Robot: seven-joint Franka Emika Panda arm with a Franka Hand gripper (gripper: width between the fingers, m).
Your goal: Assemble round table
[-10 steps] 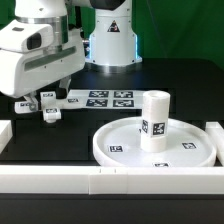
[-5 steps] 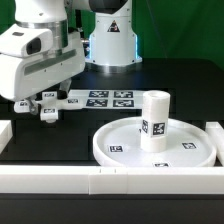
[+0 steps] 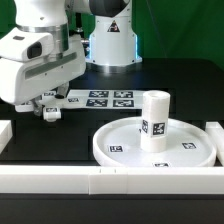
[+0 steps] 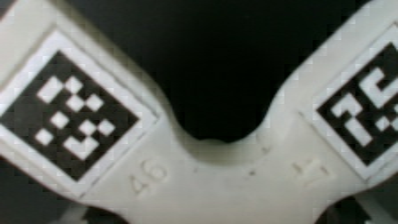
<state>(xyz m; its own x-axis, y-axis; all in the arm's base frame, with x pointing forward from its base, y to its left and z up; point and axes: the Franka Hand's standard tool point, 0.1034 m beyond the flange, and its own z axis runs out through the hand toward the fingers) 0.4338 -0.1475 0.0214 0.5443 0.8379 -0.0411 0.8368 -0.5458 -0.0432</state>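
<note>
the end effector [image 3: 45, 108] hung low over the black desk [image 3: 60, 145] on the exterior view's left, right down at the small cross-shaped foot [image 3: 50, 113]. the arm's white body hid part of the foot there, with tagged white bits showing beneath it. in the wrist view the foot [image 4: 199, 160] filled the picture at very close range, two of its arms spreading apart, each with a black-and-white tag. i could not tell whether the jaws were clenched on the foot or released around it.

the large round disc [image 3: 120, 132] lay flat on the desk toward the exterior view's right, well apart from the foot. the short thick leg [image 3: 153, 120] stood upright on the disc near its middle, a tag facing the camera. the marker board [image 3: 100, 98] lay behind, between the end effector and the robot's base [image 3: 110, 45]. a white border rail [image 3: 100, 181] ran along the near edge.
</note>
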